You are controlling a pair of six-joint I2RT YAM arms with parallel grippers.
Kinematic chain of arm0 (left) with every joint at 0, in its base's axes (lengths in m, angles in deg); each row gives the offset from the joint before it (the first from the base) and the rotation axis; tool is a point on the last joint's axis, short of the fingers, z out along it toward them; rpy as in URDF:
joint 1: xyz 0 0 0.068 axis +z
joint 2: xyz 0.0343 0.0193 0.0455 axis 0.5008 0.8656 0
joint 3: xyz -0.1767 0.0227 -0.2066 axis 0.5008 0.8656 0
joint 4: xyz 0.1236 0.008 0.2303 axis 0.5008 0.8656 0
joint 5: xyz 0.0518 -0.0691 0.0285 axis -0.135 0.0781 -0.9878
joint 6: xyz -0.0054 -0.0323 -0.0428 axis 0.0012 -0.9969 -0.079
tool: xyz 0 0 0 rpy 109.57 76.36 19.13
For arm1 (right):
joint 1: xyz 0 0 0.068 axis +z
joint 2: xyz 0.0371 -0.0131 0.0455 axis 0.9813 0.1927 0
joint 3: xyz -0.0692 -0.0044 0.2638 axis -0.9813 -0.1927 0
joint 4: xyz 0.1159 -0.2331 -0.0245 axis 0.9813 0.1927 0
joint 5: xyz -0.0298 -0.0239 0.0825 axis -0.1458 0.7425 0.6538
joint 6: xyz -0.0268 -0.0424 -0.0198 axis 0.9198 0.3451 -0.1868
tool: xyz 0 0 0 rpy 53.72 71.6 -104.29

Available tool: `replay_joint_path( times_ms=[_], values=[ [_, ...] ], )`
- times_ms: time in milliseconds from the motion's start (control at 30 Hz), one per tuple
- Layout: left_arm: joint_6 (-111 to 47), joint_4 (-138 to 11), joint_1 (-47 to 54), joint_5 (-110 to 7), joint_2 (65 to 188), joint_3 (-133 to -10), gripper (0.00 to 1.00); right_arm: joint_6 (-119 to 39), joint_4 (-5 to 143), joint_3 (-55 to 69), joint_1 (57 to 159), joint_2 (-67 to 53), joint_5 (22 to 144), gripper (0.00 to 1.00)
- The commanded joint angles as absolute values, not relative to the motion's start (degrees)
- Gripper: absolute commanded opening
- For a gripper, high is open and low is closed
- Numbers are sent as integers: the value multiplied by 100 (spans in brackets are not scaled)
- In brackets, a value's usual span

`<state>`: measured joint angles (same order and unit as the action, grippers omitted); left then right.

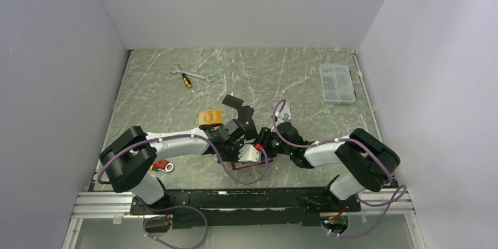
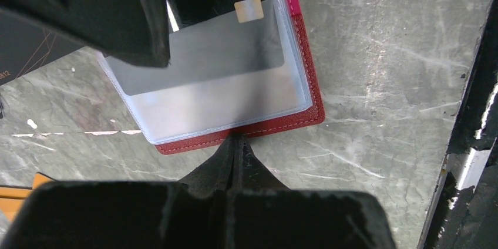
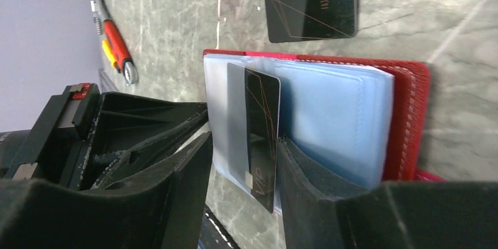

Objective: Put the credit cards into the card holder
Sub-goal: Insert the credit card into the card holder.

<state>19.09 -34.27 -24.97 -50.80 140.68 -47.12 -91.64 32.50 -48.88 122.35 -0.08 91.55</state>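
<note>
The dark-red card holder (image 2: 282, 123) lies open on the table, clear sleeves up; in the top view its edge (image 1: 249, 166) shows below both wrists. A black VIP credit card (image 3: 262, 125) sits partly in a sleeve, and the covered part looks grey. My right gripper (image 3: 244, 140) is open with that card between its fingers. My left gripper (image 2: 236, 141) is shut, its tips touching the holder's near red edge. Loose credit cards lie behind: orange ones (image 1: 209, 118) and black ones (image 1: 232, 101).
A clear compartment box (image 1: 337, 83) stands at the back right. A wrench and a screwdriver (image 1: 188, 76) lie at the back left. A red utility knife (image 3: 114, 46) lies beside the left arm. Another black card (image 3: 311, 2) rests just beyond the holder.
</note>
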Motion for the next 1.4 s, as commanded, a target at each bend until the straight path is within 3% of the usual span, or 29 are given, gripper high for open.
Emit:
replay_joint_path(
  times_ms=[0, 833, 1167, 1367],
  values=[
    [1903, -3570, -2433, -4736, 14210, -4194, 0, -8542, 5247, -4773, 12242, -511, 8196, 48],
    [1977, -3915, -2371, -4914, 14072, -4086, 0, -8386, 5820, -3612, 13344, 119, 7846, 45],
    [2037, -3773, -2062, -4791, 13869, -4087, 0, -8323, 5784, -3803, 13356, -190, 7953, 37],
    [2011, -3742, -1899, -4729, 13792, -4168, 0, -8206, 5898, -3608, 13497, -137, 8020, 38]
  ],
)
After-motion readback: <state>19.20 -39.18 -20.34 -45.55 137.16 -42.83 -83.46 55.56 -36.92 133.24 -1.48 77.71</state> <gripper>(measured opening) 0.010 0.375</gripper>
